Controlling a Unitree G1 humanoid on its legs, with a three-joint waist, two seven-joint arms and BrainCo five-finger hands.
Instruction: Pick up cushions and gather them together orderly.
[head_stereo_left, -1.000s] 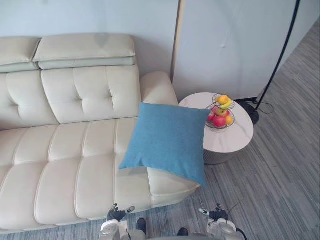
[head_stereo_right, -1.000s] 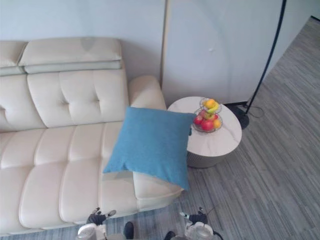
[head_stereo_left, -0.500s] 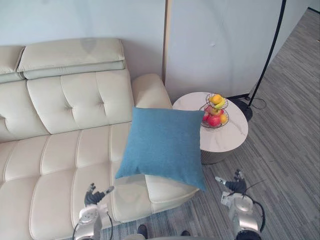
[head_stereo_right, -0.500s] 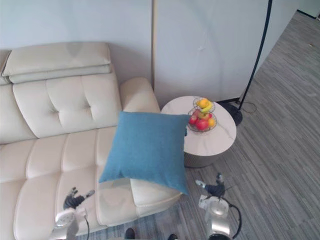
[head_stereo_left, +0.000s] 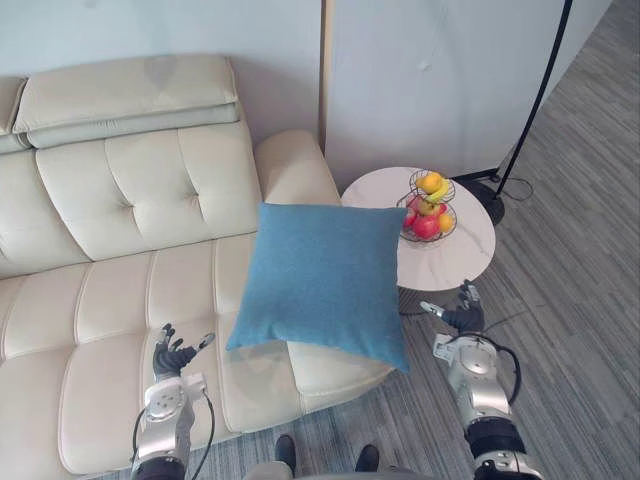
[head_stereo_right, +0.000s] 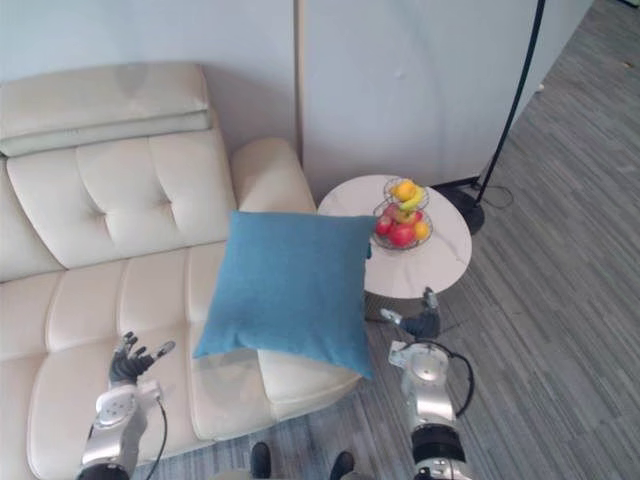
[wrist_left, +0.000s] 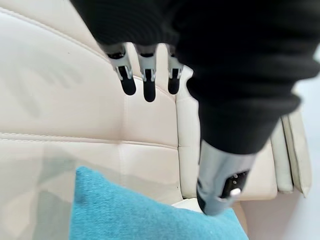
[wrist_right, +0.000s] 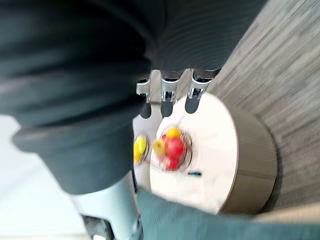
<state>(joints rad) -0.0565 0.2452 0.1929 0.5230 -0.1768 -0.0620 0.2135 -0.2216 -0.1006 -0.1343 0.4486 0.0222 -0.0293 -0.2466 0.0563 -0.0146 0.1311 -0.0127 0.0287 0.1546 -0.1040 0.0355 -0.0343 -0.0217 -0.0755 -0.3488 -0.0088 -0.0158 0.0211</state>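
A blue square cushion (head_stereo_left: 325, 282) leans on the right end of the cream sofa (head_stereo_left: 110, 280), over its armrest (head_stereo_left: 290, 165) and front corner. My left hand (head_stereo_left: 172, 357) hovers open over the seat, a little left of the cushion's lower corner. On the other side my right hand (head_stereo_left: 459, 315) is open in the air beside the cushion's right edge, in front of the round table (head_stereo_left: 470, 245). Neither hand touches the cushion. In the left wrist view the fingers (wrist_left: 145, 80) are straight above the cushion (wrist_left: 140, 215). The right wrist view has straight fingers (wrist_right: 170, 97) over the table (wrist_right: 235, 155).
The round white side table carries a wire basket of fruit (head_stereo_left: 430, 208). A black floor lamp pole (head_stereo_left: 535, 95) rises behind it, its base (head_stereo_left: 485, 208) on the grey striped carpet (head_stereo_left: 580, 290). A white wall panel (head_stereo_left: 430, 80) stands behind the sofa's end.
Both arms have risen further into view and moved toward the cushion's sides, hands open. The camera has shifted, so the scene sits a little higher and to the left. The cushion has not moved.
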